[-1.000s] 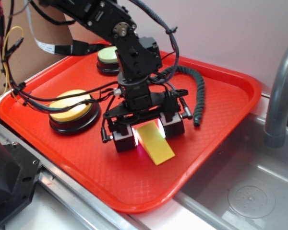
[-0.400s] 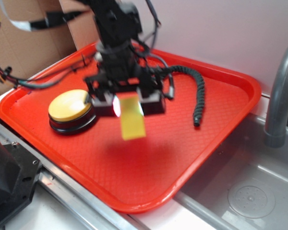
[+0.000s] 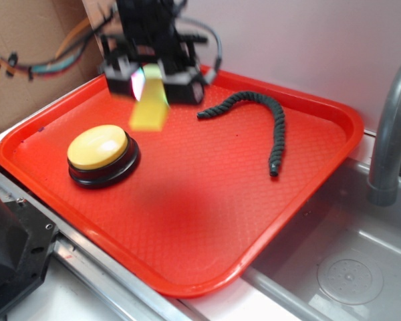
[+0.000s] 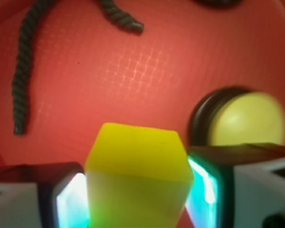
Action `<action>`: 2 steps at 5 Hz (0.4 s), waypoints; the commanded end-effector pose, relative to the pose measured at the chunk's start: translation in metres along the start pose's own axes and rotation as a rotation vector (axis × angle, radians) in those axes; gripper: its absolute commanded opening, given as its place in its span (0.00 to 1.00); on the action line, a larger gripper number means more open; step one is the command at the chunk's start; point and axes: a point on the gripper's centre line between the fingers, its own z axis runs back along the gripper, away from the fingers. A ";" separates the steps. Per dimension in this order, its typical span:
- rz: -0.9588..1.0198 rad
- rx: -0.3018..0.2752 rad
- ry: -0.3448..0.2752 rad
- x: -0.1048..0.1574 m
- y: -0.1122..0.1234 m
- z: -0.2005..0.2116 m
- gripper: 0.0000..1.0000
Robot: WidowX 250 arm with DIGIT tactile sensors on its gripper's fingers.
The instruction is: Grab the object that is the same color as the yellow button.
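Exterior view: the black gripper (image 3: 150,77) w/ lit pads is up in the air over the back-left part of the red plastic tray (image 3: 307,194), jaws pinching the small smooth yellow wedge-shaped block (image 3: 149,107). Block hangs down from between the pads, thin end lowest, clear of the tray floor; it's blurred, so the exact tilt is hard to read. The big round yellow dome button on a black base (image 3: 99,150) sits near the tray's left edge, below & in front of the block, not touching it. The dark twisted rope (image 3: 271,120) lies along the back-right part of the tray, well apart from the gripper.

Wrist view: block (image 4: 137,175) fills the gap between the two glowing pads (image 4: 71,204), touching both sides, approx centred. Yellow button (image 4: 249,118) shows past the right pad, on the tray below. Rope (image 4: 23,71) at upper left.

Judgement: grab looks basically done; step in hand is the carry/hold. To do it well: keep squeeze steady, since smooth plastic + tapered shape could let the wedge slide out downward. Rise straight, no fast swings or wrist rolls. Stay high enough that the hanging tip clears the button's dome. No re-gripping mid-air.
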 end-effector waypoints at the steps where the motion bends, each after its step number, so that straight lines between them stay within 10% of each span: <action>1: -0.155 0.030 -0.178 0.020 0.016 0.051 0.00; 2: -0.153 0.022 -0.180 0.018 0.023 0.052 0.00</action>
